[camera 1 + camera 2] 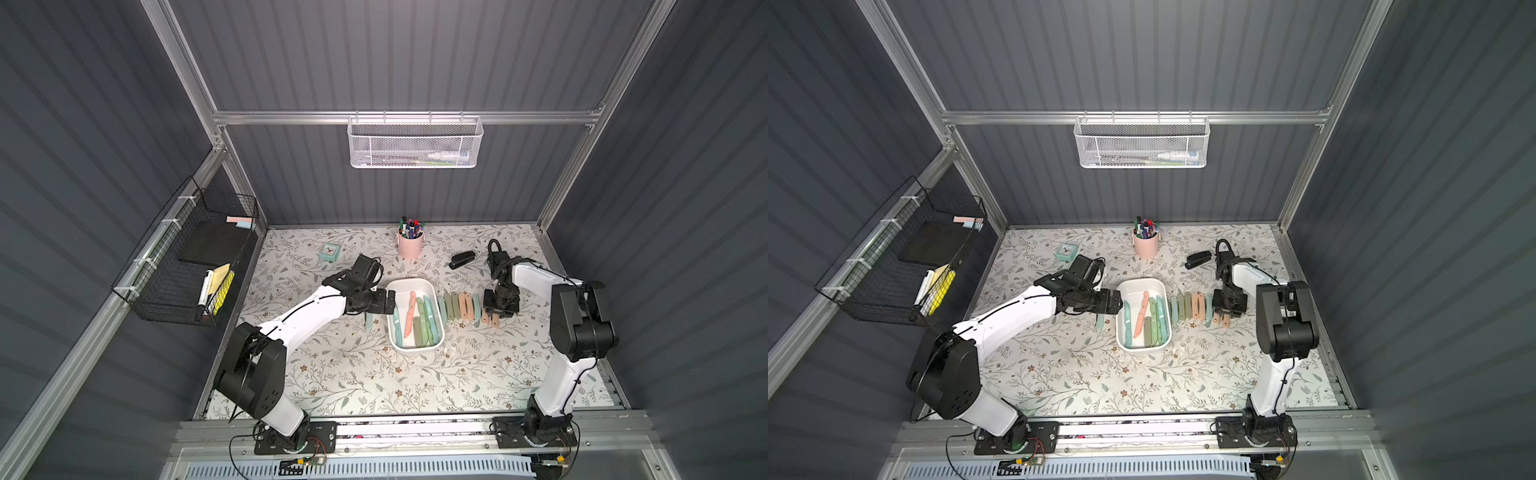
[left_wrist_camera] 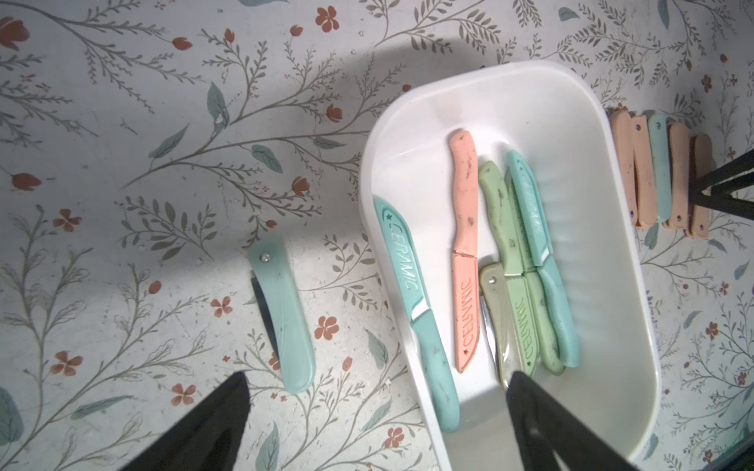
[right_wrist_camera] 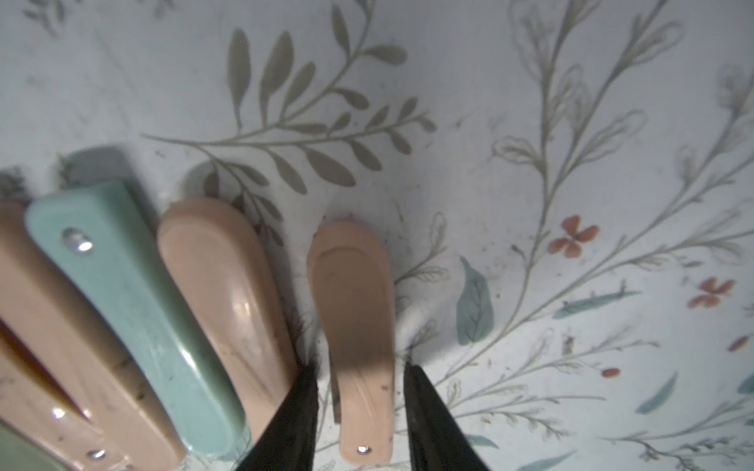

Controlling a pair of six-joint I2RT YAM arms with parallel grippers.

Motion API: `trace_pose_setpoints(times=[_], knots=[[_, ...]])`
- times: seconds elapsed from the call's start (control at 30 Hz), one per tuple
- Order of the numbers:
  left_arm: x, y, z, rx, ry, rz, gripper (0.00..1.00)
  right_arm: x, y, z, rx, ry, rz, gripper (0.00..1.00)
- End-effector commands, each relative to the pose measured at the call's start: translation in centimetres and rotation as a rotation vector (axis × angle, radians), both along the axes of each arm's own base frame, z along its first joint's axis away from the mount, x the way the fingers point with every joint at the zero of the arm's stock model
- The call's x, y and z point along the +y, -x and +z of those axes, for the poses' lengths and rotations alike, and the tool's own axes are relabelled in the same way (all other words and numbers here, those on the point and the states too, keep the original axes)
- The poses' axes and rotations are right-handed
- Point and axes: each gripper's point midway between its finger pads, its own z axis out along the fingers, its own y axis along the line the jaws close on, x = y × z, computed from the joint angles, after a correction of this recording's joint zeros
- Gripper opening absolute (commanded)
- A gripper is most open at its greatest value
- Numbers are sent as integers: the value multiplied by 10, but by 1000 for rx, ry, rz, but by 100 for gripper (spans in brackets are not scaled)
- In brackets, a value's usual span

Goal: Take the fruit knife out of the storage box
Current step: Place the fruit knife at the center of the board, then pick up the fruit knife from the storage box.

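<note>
Right gripper point(image 3: 359, 363) jaws sit loose around a peach knife point(image 3: 355, 306), just letting go of it at the end of the row point(image 3: 122, 306); left gripper point(image 2: 377, 375) jaws spread wide over the storage box point(image 2: 591, 244).

tabletop point(image 1: 374, 374): white, printed with grey-green leafy sprigs and small rust-red flowers
storage box point(image 1: 409, 286): plain white
teal knives point(image 2: 412, 293): teal sheath and handle, raised "ceramic" lettering in the same teal
salmon knife point(image 2: 465, 261): salmon pink all over, dark specks
green knives point(image 2: 520, 314): pale green
lone folding knife point(image 2: 281, 322): milky teal, silver rivet
row of folding knives point(image 1: 459, 306): teal, sage green, peach
end folding knife point(image 3: 359, 338): peach, silver rivet
fingers point(image 2: 546, 420): black
arms point(image 1: 307, 311): white shells, black joints
pen cup point(image 1: 410, 246): pink
clock point(image 1: 331, 252): mint
stapler point(image 1: 462, 260): black
mesh basket point(image 1: 415, 141): white
wire basket point(image 1: 187, 270): black
walls point(image 1: 415, 62): dark blue-grey, ribbed
</note>
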Motion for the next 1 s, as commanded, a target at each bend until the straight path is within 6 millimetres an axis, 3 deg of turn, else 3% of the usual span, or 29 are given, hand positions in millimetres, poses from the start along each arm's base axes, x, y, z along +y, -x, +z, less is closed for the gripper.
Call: trace_pose_setpoints(times=[0.0, 0.3, 0.63, 0.73, 0.97], knots=[[-8, -4, 10, -37, -28, -36, 99, -3, 3, 21, -30, 10, -3, 39], [-31, 1, 10, -55, -50, -88, 99, 5, 1, 61, -197, -50, -8, 39], [-83, 9, -20, -17, -106, -186, 95, 27, -3, 92, -397, -172, 21, 39], [-94, 4, -30, 3, -130, -200, 87, 30, -2, 97, -419, -180, 27, 39], [-101, -10, -52, 68, -163, -127, 42, 38, 3, 95, -407, -199, 46, 39]])
